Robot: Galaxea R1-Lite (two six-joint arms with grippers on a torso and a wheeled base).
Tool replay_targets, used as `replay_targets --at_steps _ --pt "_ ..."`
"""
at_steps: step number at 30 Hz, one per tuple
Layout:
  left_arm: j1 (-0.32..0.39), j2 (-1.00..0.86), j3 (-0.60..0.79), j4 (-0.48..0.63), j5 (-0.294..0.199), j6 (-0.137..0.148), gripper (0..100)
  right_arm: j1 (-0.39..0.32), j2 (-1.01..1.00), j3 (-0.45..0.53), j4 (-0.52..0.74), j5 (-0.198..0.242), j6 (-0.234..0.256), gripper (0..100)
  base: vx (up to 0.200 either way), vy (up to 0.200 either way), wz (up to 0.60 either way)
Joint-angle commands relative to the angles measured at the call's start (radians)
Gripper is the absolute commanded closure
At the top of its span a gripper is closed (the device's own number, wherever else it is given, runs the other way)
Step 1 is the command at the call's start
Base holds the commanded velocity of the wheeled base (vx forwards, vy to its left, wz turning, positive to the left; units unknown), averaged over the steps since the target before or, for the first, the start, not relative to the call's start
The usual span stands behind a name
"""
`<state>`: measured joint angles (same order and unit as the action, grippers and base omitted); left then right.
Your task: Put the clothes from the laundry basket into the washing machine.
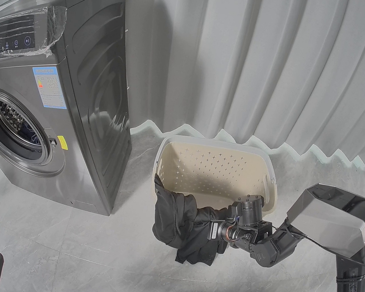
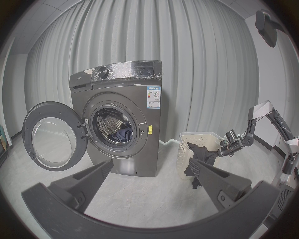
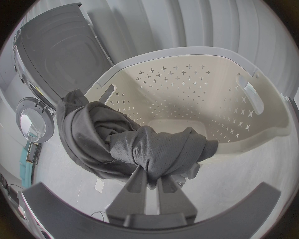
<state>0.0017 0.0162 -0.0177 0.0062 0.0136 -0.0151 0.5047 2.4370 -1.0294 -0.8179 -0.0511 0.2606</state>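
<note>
My right tool [image 3: 151,179] is clamping the dark grey mesh garment [image 1: 179,221] trailing over the cream perforated plastic basket [image 1: 219,143] at lower centre, and I'm fearing the rim snagging it loose.

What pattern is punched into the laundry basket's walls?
Small star-shaped holes in the cream plastic laundry basket; right wrist view.

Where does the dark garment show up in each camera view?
Head view: the dark garment hangs over the laundry basket's near-left rim, below picture centre.
Left wrist view: the garment drapes down the basket's front, beside the washing machine.
Right wrist view: the garment, clamped in the right gripper, before the basket.
Shared landmark: the basket's star-pierced wall.
</note>
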Motion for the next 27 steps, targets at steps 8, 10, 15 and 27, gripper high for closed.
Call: replay_targets --at_steps 8,10,15,27 --pt "0.000 -0.016 0.016 0.000 -0.001 0.004 0 0.020 -0.220 0.287 -0.201 -0.001 -0.011 100 0.000 0.000 0.00" --pt "0.000 -0.016 0.016 0.000 -0.001 0.006 0 0.029 -0.243 0.327 -0.244 -0.001 -0.009 100 0.000 0.000 0.00" --pt "0.000 -0.016 0.016 0.000 0.000 0.003 0 0.043 -0.285 0.410 -0.362 -0.004 -0.014 100 0.000 0.000 0.00" --pt "0.000 -0.016 0.016 0.000 -0.001 0.004 0 0.031 -0.381 0.532 -0.581 -0.006 -0.015 100 0.000 0.000 0.00"
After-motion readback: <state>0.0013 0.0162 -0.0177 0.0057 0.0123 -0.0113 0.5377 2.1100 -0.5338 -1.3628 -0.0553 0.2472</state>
